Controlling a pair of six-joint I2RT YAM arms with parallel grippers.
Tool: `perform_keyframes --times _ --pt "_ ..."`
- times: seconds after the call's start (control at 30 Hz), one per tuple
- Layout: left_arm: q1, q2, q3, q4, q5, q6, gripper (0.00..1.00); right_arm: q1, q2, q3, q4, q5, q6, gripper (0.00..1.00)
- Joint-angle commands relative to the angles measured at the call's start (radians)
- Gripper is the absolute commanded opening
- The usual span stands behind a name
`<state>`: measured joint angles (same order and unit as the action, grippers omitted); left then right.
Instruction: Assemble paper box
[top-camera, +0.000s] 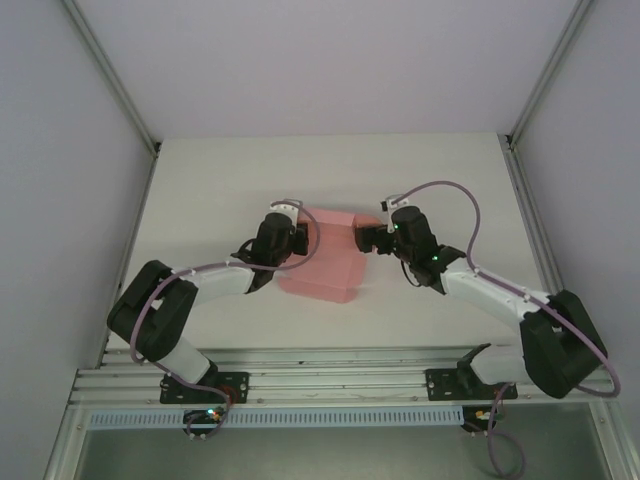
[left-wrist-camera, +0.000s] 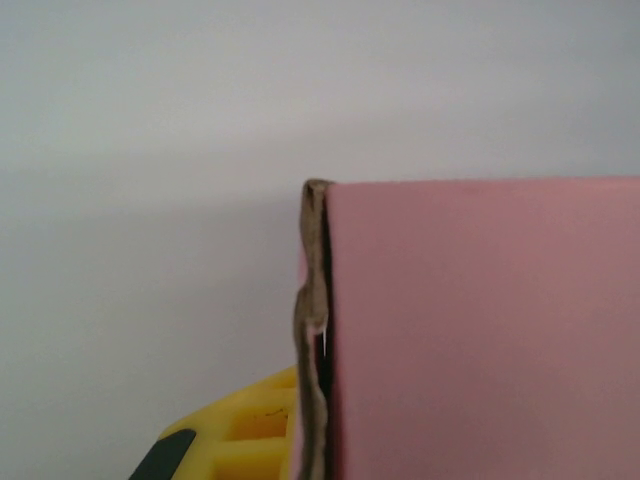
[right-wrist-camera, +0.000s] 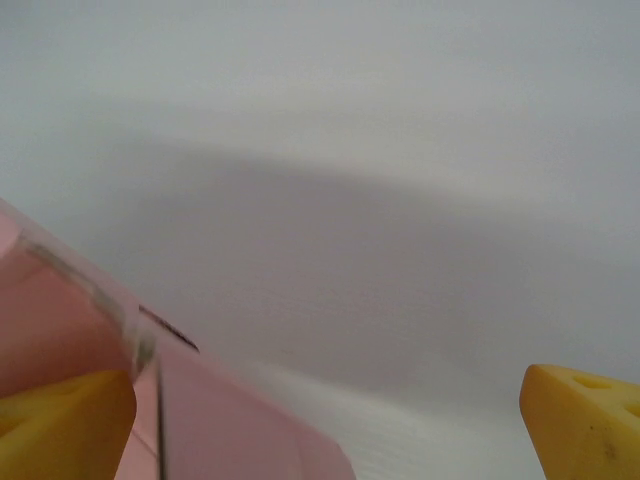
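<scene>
Paper box (top-camera: 325, 262) sits mid-table (top-camera: 200, 200), between the two grippers: pale pink card, lighter on its far face, deeper pink on the near one. In the left wrist view I note a flat pink panel with a brown, wavy cut edge. Left gripper (top-camera: 297, 237) reaches in at the box's left side, elbow bent; one yellow finger (left-wrist-camera: 235, 440) lies just beside that edge, the other is hidden by card, and the gripper is pinching the card. Right gripper (top-camera: 366, 238) meets the far right corner, fingers (right-wrist-camera: 585, 420) spread wide.
</scene>
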<state>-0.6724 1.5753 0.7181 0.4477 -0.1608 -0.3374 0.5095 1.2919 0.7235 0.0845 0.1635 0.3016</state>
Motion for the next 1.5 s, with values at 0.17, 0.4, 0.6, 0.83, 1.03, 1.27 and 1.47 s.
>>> perform_keyframes --times 0.17,0.4,0.6,0.83,1.03,1.27,1.47 --pt "0.027 -0.078 0.024 -0.053 -0.006 -0.057 0.00 0.003 -0.208 -0.109 -0.142 0.136 0.062 1.00" --pt "0.038 -0.093 0.055 -0.110 0.011 -0.039 0.00 0.003 -0.162 -0.158 -0.085 0.120 0.108 1.00" --pt "0.040 -0.102 0.067 -0.125 0.038 -0.044 0.00 0.013 -0.075 -0.107 -0.060 0.131 0.081 1.00" --pt "0.039 -0.108 0.055 -0.122 0.072 -0.037 0.00 0.015 -0.027 -0.079 0.047 0.143 0.043 1.00" --pt "0.038 -0.108 0.041 -0.107 0.090 -0.042 0.00 0.024 0.021 -0.033 0.075 0.079 -0.010 1.00" --pt "0.038 -0.110 0.064 -0.112 0.104 -0.092 0.00 0.092 0.091 0.010 0.109 0.070 -0.040 1.00" --pt "0.038 -0.120 0.069 -0.119 0.145 -0.121 0.00 0.135 0.134 0.035 0.116 0.226 -0.024 1.00"
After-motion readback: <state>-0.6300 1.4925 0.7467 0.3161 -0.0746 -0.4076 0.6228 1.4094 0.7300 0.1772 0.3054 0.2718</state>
